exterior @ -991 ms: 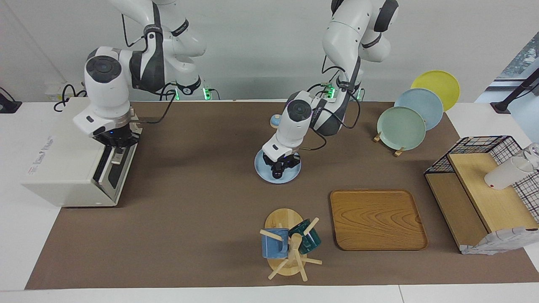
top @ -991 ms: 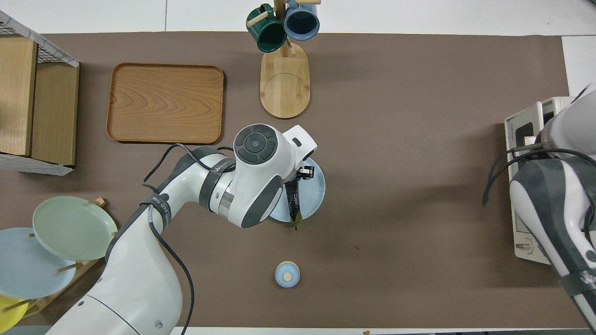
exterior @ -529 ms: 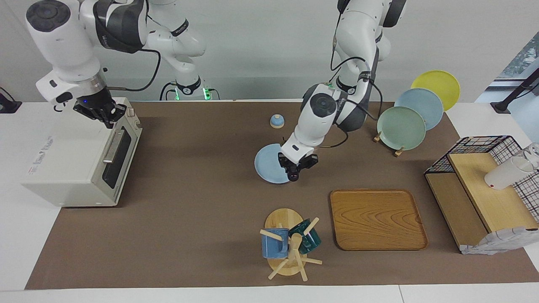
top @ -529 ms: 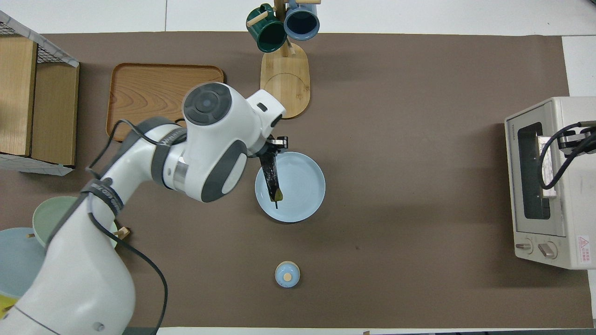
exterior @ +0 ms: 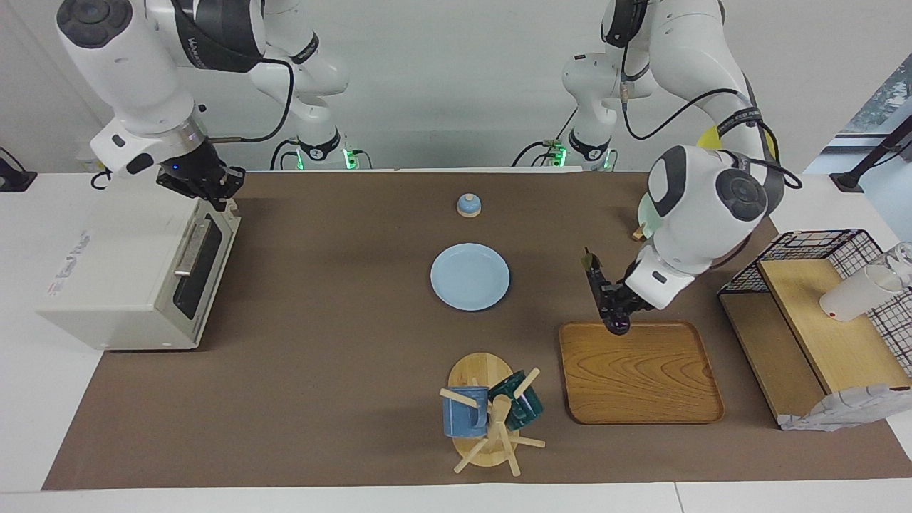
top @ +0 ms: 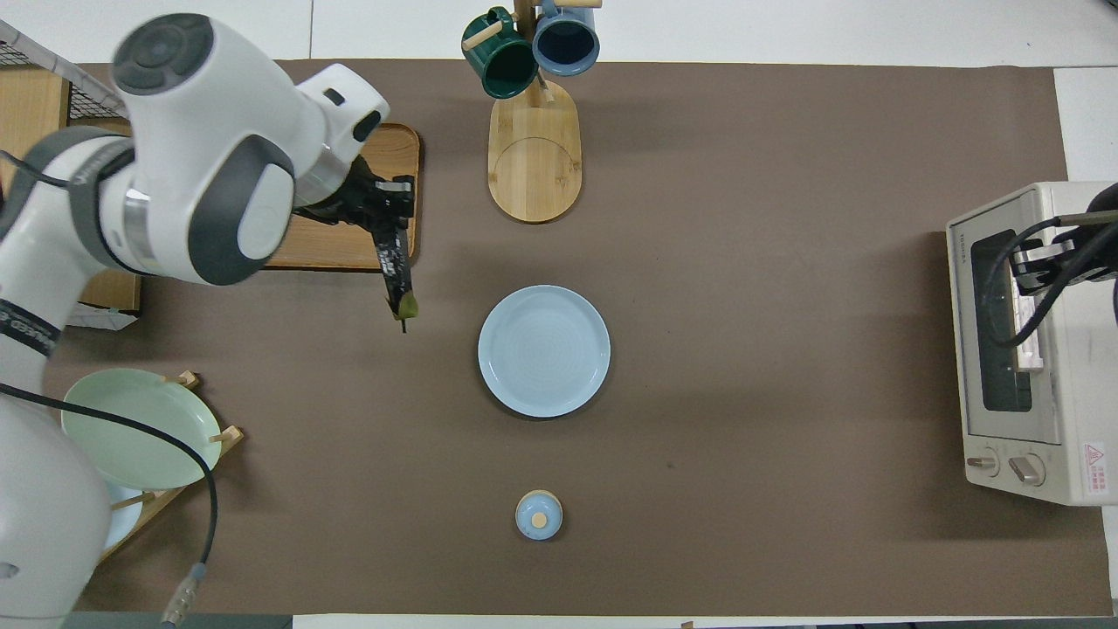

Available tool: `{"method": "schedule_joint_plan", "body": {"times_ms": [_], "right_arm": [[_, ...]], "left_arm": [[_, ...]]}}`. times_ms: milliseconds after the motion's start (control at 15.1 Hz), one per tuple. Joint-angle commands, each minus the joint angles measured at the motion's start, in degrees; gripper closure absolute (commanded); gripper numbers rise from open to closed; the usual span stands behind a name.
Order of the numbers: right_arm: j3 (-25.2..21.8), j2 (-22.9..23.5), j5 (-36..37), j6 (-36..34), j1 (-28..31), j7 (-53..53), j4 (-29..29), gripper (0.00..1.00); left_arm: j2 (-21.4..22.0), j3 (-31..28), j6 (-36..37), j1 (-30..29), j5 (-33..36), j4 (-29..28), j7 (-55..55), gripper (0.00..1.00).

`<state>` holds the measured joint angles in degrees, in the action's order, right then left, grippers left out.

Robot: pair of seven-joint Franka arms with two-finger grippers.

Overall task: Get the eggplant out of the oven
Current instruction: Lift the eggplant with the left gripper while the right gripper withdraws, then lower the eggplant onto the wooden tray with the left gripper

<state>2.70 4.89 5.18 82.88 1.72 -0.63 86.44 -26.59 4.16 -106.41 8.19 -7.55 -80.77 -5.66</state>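
My left gripper point(exterior: 613, 315) is shut on the eggplant point(exterior: 596, 285), a slim dark purple-black one. It holds it tilted in the air, green stem end up, over the corner of the wooden tray point(exterior: 641, 377) nearest the blue plate point(exterior: 470, 276). In the overhead view the eggplant point(top: 395, 266) sticks out from the left gripper point(top: 383, 196) past the tray's edge. The cream-white oven point(exterior: 121, 278) stands at the right arm's end of the table with its door shut. My right gripper point(exterior: 208, 187) hovers over the top edge of the oven's door.
A mug rack point(exterior: 488, 413) with two mugs stands beside the tray. A small blue lid point(exterior: 469, 205) lies nearer to the robots than the plate. A wire basket shelf point(exterior: 819, 313) and a rack of plates point(top: 140, 428) are at the left arm's end.
My left gripper carried the eggplant from over the blue plate to over the tray's corner. My right gripper rose from the oven's door handle; the door now stands shut.
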Motion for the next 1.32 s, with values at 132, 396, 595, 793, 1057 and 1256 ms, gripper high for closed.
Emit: {"method": "schedule_joint_plan", "body": {"times_ms": [132, 396, 595, 793, 1057, 1256], "right_arm": [[-1.47, -1.72, -1.75, -0.08, -1.44, 1.07, 2.75, 0.61], [-2.79, -3.3, -1.75, -0.26, -2.24, 0.54, 3.81, 0.0], [-3.4, -4.71, -1.75, -0.08, -2.16, 0.45, 6.1, 0.0], [-4.02, -6.56, -1.75, 0.53, -3.21, 0.54, 8.56, 0.0], [-4.9, -6.21, -1.84, 2.2, -3.21, 0.45, 8.57, 0.0], [-5.08, -5.95, -1.93, 2.2, -2.77, 0.45, 8.3, 0.0]], "left_arm": [[-10.92, 0.5, -1.59, -3.17, 2.35, 10.27, 4.96, 1.0], [-13.49, 0.5, -10.46, -3.36, 4.8, 7.92, 8.03, 1.0], [-13.49, 0.59, -12.42, -3.18, 5.61, 5.8, 8.39, 1.0], [-12.79, 0.59, -14.62, -3.18, 5.96, 3.08, 8.74, 1.0], [-12.78, 0.76, -9.54, -3.88, 5.62, 4.82, 9.27, 0.0], [-11.65, 0.68, -1.81, -4.06, 4.91, 7.99, 8.92, 0.0]]}}
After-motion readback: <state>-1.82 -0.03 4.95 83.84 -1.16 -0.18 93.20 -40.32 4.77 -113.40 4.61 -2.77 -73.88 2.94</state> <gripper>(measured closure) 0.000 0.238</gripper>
